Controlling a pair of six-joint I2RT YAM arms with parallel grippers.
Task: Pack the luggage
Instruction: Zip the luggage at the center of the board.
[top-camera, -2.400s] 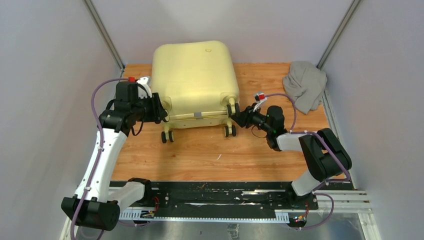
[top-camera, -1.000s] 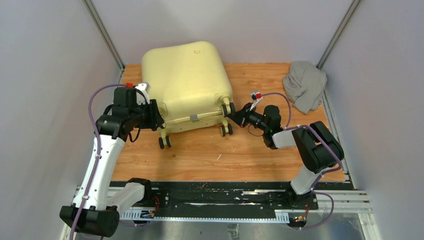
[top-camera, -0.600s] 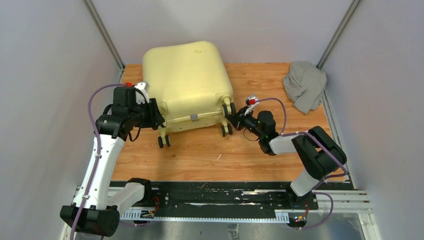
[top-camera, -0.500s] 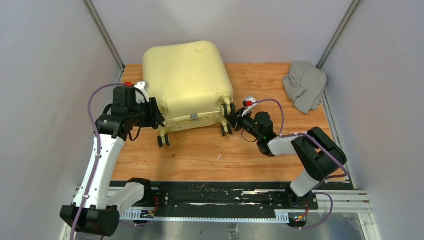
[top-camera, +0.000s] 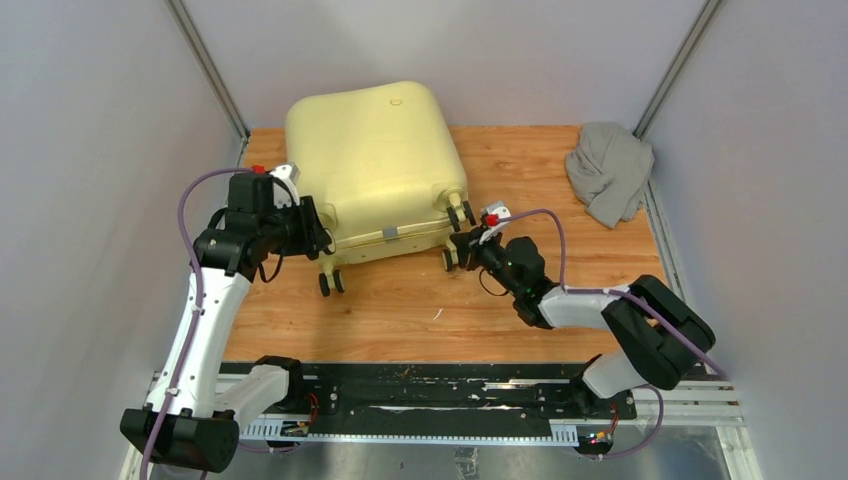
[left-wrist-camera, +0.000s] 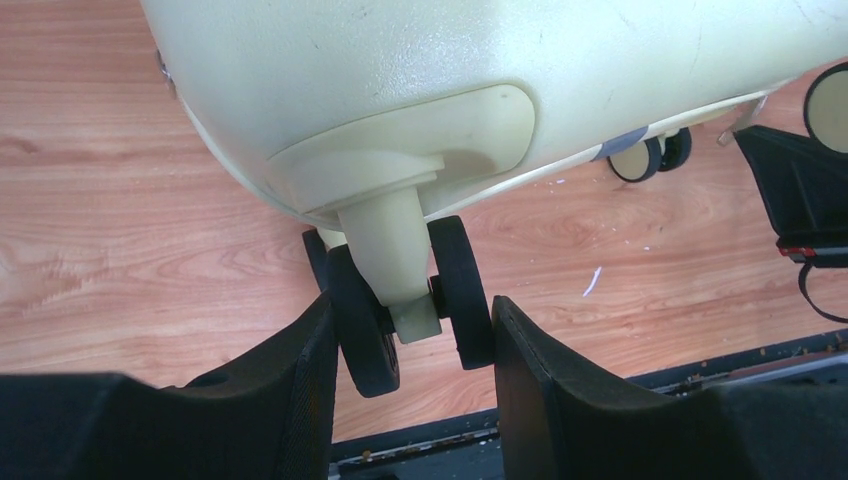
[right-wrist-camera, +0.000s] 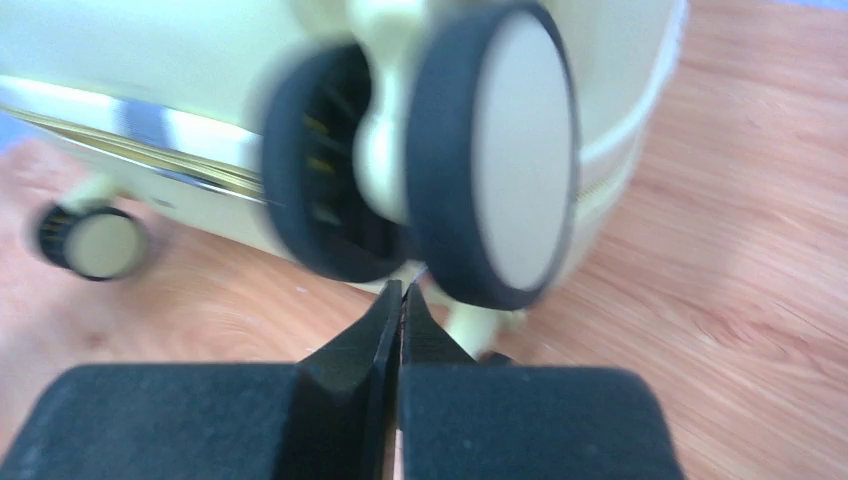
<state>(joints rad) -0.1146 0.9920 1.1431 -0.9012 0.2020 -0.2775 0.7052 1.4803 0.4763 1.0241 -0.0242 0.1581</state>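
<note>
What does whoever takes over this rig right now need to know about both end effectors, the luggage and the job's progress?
Left end effector: closed on a left-side caster of the luggage, one finger on each side of the wheel pair.
Right end effector: shut, empty, tips just below a right-side caster; contact unclear.
Luggage: closed, lying flat at the far left of the table, wheels toward the arms.
Grey cloth: crumpled in the far right corner, outside the luggage.
Done: nothing packed.
Left: probably open the luggage, put the cloth in, close it.
</note>
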